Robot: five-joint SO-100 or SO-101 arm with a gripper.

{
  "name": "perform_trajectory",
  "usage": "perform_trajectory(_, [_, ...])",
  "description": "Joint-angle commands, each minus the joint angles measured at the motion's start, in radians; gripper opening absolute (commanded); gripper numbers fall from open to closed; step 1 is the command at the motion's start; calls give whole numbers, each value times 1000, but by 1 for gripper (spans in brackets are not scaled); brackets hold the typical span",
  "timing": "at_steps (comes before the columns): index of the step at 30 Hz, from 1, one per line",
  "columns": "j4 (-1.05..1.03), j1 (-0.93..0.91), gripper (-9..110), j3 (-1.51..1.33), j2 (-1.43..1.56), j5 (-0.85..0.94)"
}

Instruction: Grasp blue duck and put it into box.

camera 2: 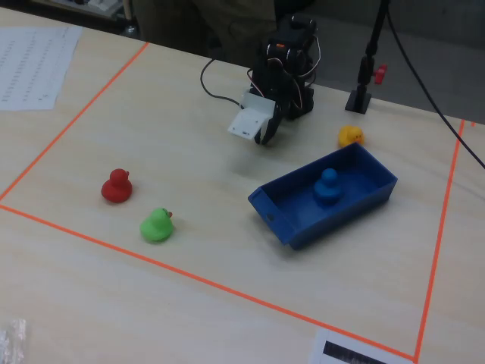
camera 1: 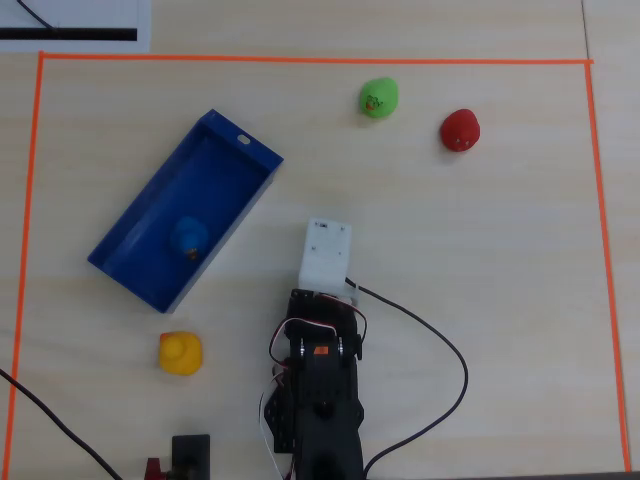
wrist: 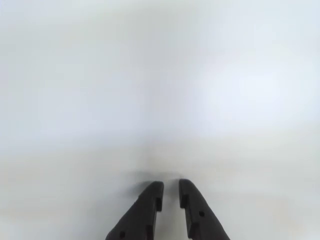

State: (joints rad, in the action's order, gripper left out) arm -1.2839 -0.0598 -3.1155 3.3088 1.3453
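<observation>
The blue duck (camera 1: 188,238) sits inside the dark-blue box (camera 1: 252,150), near its long side closest to the arm in the overhead view. In the fixed view the duck (camera 2: 327,186) stands upright in the box (camera 2: 333,225). My gripper (camera 2: 265,137) hangs low over bare table to the right of the box in the overhead view, apart from it. In the overhead view a white wrist housing (camera 1: 325,255) covers it. In the wrist view the gripper (wrist: 170,188) has its jaws almost together with a narrow slit, nothing between them, over blurred pale table.
A yellow duck (camera 1: 181,352) lies just outside the box's near corner. A green duck (camera 1: 379,97) and a red duck (camera 1: 460,130) sit at the far right. Orange tape (camera 1: 300,59) frames the work area. A black cable (camera 1: 440,350) loops right of the arm.
</observation>
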Motion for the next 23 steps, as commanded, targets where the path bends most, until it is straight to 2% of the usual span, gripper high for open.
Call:
perform_trajectory(1, [-28,-18,2,5,2,-11])
perform_trajectory(23, [-31,-29,3,5,2,-9])
